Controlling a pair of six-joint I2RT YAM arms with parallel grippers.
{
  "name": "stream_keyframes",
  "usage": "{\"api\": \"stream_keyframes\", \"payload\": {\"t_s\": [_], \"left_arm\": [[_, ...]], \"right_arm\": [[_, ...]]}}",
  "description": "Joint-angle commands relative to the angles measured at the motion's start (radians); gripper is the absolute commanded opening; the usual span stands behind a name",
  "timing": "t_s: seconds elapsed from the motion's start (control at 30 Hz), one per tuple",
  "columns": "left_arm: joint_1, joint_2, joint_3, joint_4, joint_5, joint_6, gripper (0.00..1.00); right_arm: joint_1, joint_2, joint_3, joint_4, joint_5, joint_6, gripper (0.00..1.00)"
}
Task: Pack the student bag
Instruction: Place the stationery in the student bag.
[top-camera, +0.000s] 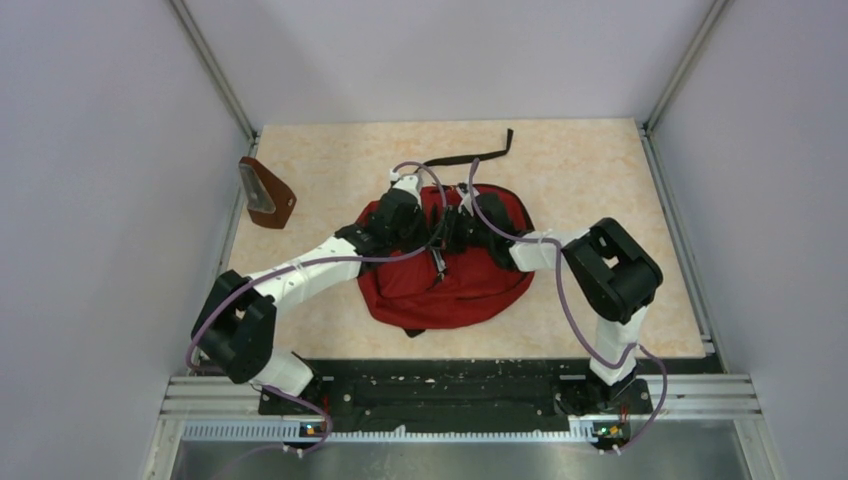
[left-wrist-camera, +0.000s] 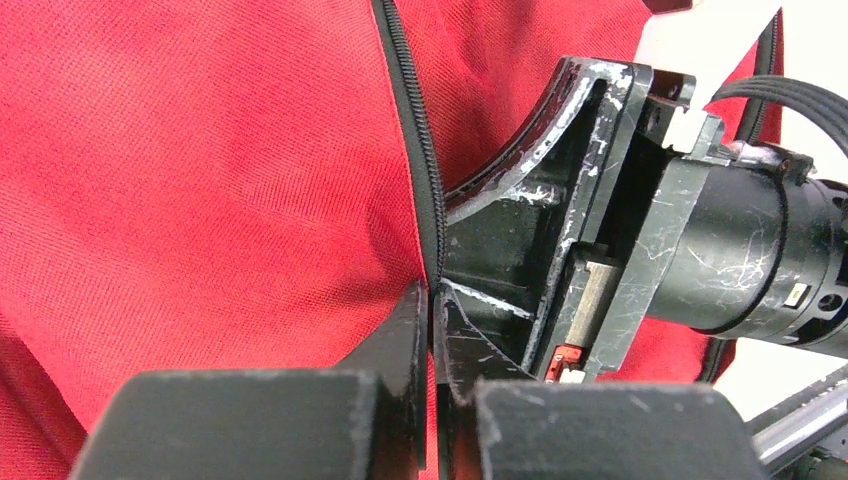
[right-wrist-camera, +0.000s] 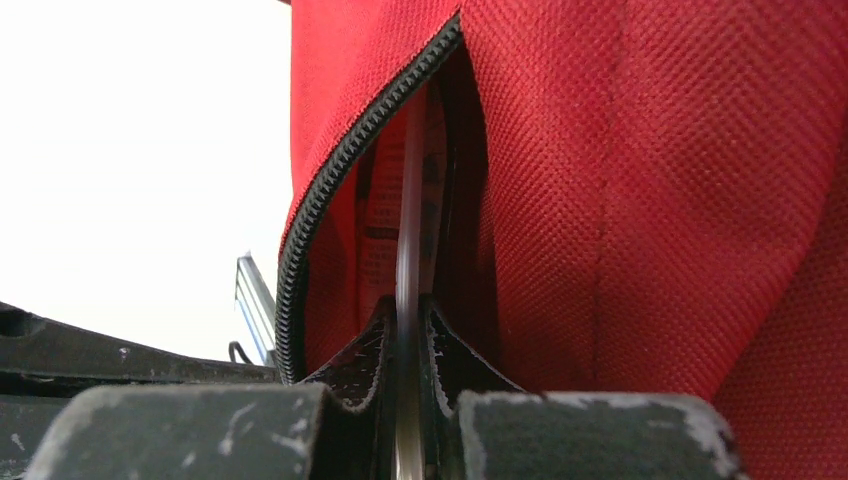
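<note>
Student bag: the student bag (top-camera: 450, 290) lay flat near the middle of the tabletop (top-camera: 600, 170), with both arms reaching over its far half.
Left gripper: the left gripper (left-wrist-camera: 432, 300) had its jaws all but closed, pinching the bag's black zipper edge (left-wrist-camera: 420, 150).
Right gripper: the right gripper (right-wrist-camera: 405, 315) had its jaws narrowed onto a thin pale item (right-wrist-camera: 408, 200) seen edge-on; what it was could not be told.
Item and opening: the item's far end stood inside the gap between the zipper teeth and the red fabric.
Step in hand: probably feeding the item into the bag while the left side held the mouth open.
Doing it well: the left pull needed to be firm and directed away from the right, so the gap would not sag shut. The item needed to travel along its own plane, parallel to the zipper, with release only once well inside.
Risk: its edge could snag on the teeth or lining, and the two grippers were very near each other.
Elsewhere: a brown pouch (top-camera: 268, 195) lay well apart, far left.
</note>
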Motion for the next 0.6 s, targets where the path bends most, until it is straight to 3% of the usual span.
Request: {"api": "stream_keyframes", "payload": {"t_s": [0.0, 0.17, 0.27, 0.43, 0.57], "left_arm": [[-0.014, -0.032, -0.012, 0.152, 0.106, -0.064, 0.0], [-0.013, -0.049, -0.018, 0.176, 0.103, -0.068, 0.0], [-0.013, -0.066, -0.018, 0.135, 0.081, -0.056, 0.0], [-0.013, -0.133, -0.039, 0.092, 0.071, 0.003, 0.21], [-0.013, -0.219, -0.078, 0.065, 0.017, 0.064, 0.47]], "right_arm": [[0.045, 0.013, -0.032, 0.068, 0.245, 0.034, 0.0], [0.061, 0.025, -0.042, 0.082, 0.31, 0.007, 0.0], [0.069, -0.011, -0.051, 0.023, 0.314, -0.064, 0.12], [0.072, -0.124, -0.029, -0.152, 0.272, -0.225, 0.4], [0.072, -0.222, -0.016, -0.322, 0.266, -0.324, 0.57]]}}
